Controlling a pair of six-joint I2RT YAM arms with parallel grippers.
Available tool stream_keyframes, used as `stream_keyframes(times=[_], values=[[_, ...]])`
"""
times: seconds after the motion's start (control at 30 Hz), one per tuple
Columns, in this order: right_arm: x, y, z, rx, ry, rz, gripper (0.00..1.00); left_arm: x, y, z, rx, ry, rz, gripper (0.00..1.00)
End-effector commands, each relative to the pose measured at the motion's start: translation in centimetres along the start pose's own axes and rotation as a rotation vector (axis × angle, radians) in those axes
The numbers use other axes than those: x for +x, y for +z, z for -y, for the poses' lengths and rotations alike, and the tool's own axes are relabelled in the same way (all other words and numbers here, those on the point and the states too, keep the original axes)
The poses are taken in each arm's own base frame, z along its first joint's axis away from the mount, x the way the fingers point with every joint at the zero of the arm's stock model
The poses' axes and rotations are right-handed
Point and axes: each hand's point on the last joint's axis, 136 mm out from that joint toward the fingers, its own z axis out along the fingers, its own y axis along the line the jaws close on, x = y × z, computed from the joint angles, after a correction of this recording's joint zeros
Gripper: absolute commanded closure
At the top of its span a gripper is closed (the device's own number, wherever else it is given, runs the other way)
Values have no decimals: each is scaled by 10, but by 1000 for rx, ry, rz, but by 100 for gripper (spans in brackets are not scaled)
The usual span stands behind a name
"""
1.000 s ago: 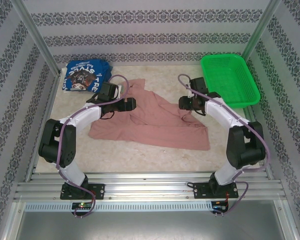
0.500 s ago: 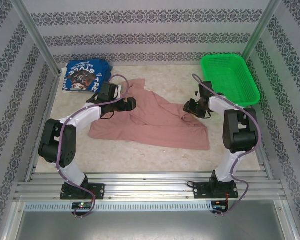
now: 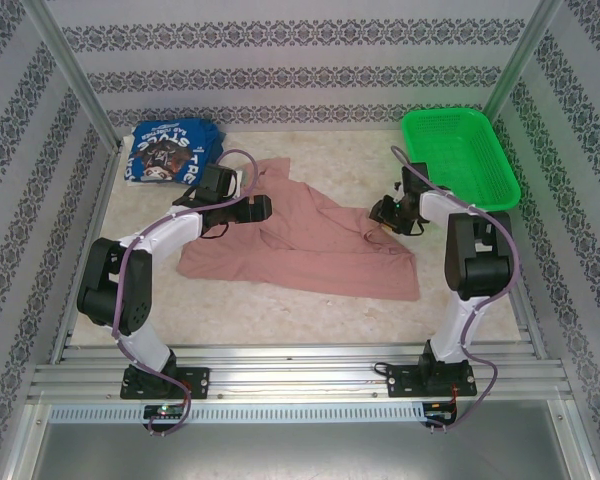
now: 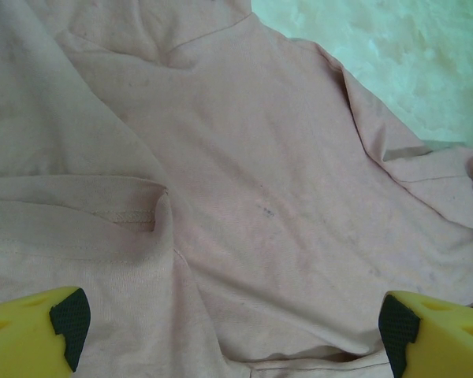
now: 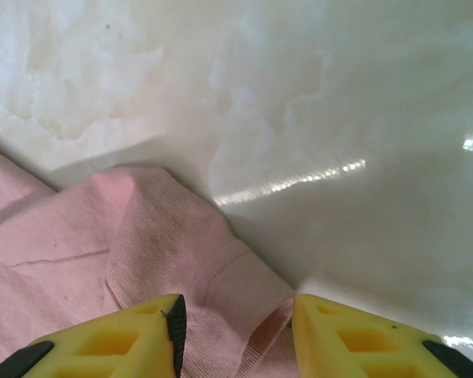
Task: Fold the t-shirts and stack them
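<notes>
R pincer point(image 5: 235, 315) sits low at the far-right sleeve of the dusty-pink soft-cloth t-shirt point(image 3: 310, 250). Its jaws are apart and astride the ribbed cuff point(image 5: 244, 276). Cloth lies slack betw. them on the pale tabletop point(image 3: 300, 315), so I read it as not clamped yet. Sensible pick point: the cuff is a thick doubled edge, easier to pinch than flat fabric.

L pincer point(image 4: 229, 323) hangs wide open over the pink tee's upper-left part, nothing betw. its pads point(image 4: 67, 315). Prob. placed so both ends can be taken together and the shirt pulled flat.

Pink tee is spread but rumpled mid-table, w/ a big crease point(image 4: 162, 213) under my L cam; not folded. Royal-blue printed cloth t-shirt point(image 3: 170, 150) lies folded in the far-left corner, well apart, likely the base of the stack. Green plastic mesh basket point(image 3: 460, 160) is far right, just beyond the R arm.

Task approx. halfway, I'd judge. Risk: cuff slips out if the jaws shut too shallow.
</notes>
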Motion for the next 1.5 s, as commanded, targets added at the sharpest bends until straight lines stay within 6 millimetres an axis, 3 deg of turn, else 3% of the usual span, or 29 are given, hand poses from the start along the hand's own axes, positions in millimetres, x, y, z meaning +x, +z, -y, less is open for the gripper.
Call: stream_keyframes(times=[0.0,0.27,0.47,0.5,0.7,0.8,0.93,1.07,1.2,1.3,1.4,1.47], values=[[-6,7,2,-8,33,-6,58,-10,-4,9,13,31,41,5],[-4,11,8,14,45,-19,67,-10,-3,9,12,32,38,5],[-20,0,3,30,26,39,100,-16,-6,11,11,35,50,5],[-25,-3,1,30,19,53,100,-18,-7,12,14,35,56,5],[-51,-32,-8,82,-48,156,100,-51,-14,21,29,21,107,4],[-66,-51,-16,100,-113,223,100,-81,-16,23,16,22,115,3],[-87,-70,-25,154,-213,300,100,-125,1,16,-41,43,84,3],[-106,-82,-36,225,-317,352,100,-157,32,-3,-144,75,42,5],[-121,-88,-42,287,-392,387,100,-169,65,-28,-252,100,4,11],[-128,-92,-41,320,-412,408,100,-168,88,-48,-286,98,-15,15],[-128,-94,-42,318,-419,409,100,-163,104,-55,-257,107,-23,17],[-125,-93,-45,301,-426,404,100,-163,113,-49,-204,134,-16,16]])
